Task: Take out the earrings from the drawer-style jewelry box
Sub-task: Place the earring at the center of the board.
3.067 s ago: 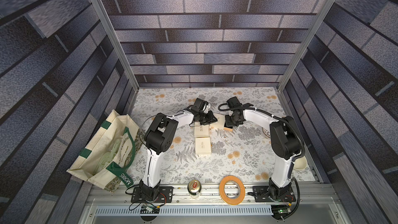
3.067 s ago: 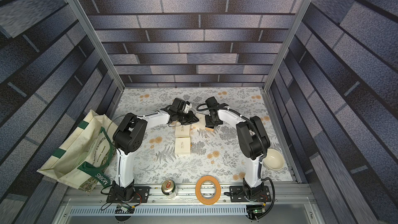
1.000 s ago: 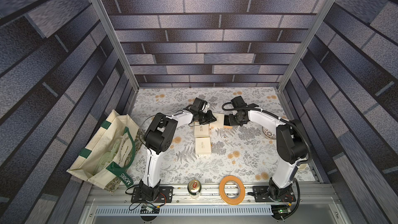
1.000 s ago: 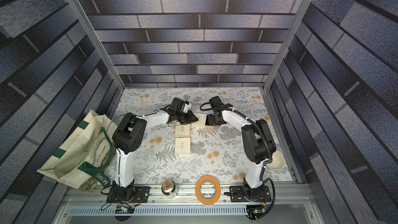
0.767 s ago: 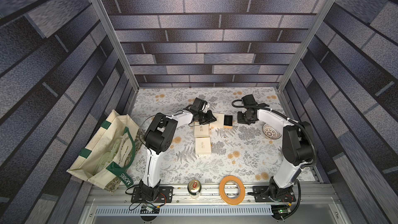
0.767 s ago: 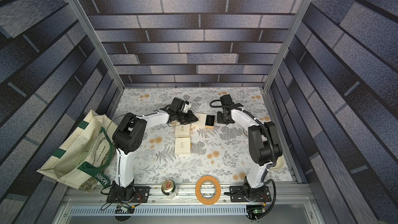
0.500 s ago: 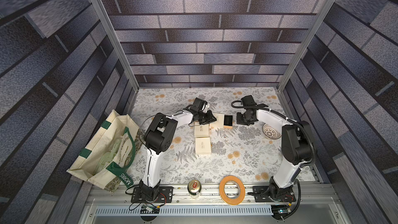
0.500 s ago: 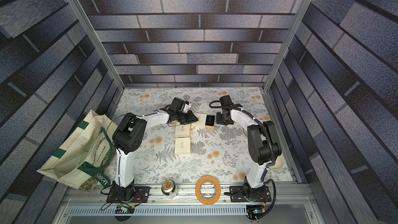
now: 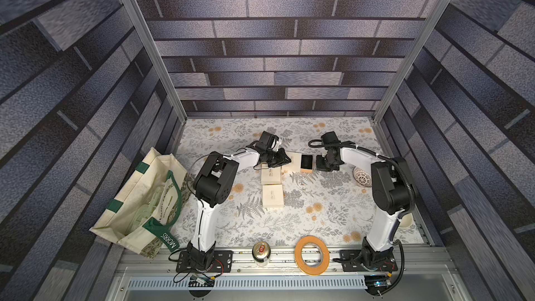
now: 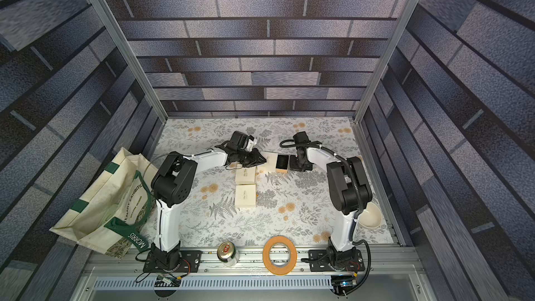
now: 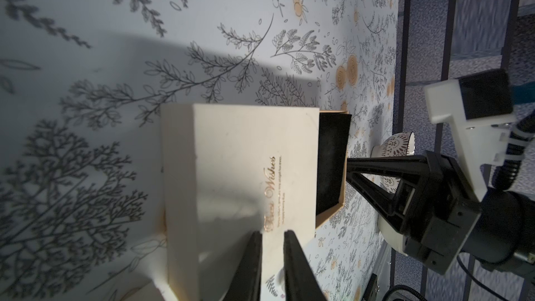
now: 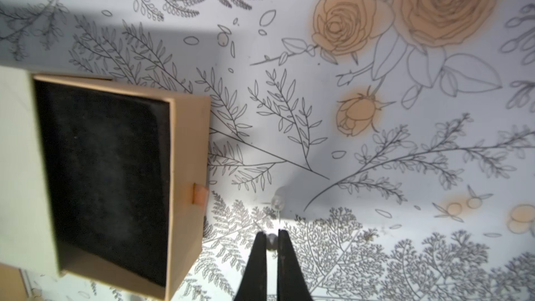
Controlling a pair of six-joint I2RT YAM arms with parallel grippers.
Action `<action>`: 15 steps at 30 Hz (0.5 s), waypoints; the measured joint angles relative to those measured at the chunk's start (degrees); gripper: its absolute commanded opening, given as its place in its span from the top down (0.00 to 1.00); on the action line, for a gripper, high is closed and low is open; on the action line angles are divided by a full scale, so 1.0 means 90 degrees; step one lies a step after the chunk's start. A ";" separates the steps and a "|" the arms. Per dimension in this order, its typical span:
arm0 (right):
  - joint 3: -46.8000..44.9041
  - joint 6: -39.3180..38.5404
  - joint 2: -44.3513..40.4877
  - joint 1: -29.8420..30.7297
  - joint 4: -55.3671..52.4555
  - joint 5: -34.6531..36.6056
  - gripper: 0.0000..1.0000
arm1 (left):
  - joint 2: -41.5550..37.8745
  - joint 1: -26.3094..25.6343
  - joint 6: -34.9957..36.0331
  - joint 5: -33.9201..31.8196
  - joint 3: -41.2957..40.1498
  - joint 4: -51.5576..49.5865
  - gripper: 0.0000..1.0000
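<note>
Both top views: jewelry box (image 9: pixel 293 160) lies mid-table, black-lined drawer (image 9: pixel 307 161) slid out toward the right gripper (image 9: pixel 320 167), with the left gripper (image 9: pixel 285 159) on the cream sleeve. Left wrist: jaws a narrow slit apart, tips resting on the sleeve top, nothing between them. Right wrist: jaws nearly closed, pinching a small pale earring (image 12: pixel 271 240) over the floral cloth (image 12: pixel 376 169), just beside the drawer.

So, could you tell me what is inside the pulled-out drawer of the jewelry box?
Only a black lining shows in the drawer, nothing on it; its rear is hidden inside the cream sleeve. The right gripper pinches one earring.
</note>
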 measured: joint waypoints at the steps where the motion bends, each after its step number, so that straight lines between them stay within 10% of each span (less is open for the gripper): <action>1: 0.0000 -0.0002 0.0000 0.0000 0.0000 0.0000 0.86 | 0.0000 0.0000 0.0000 0.0000 0.0000 0.0000 0.82; 15: 0.0000 -0.0005 0.0000 0.0000 0.0002 0.0000 0.83 | -0.0002 0.0000 0.0000 0.0000 0.0000 0.0000 0.82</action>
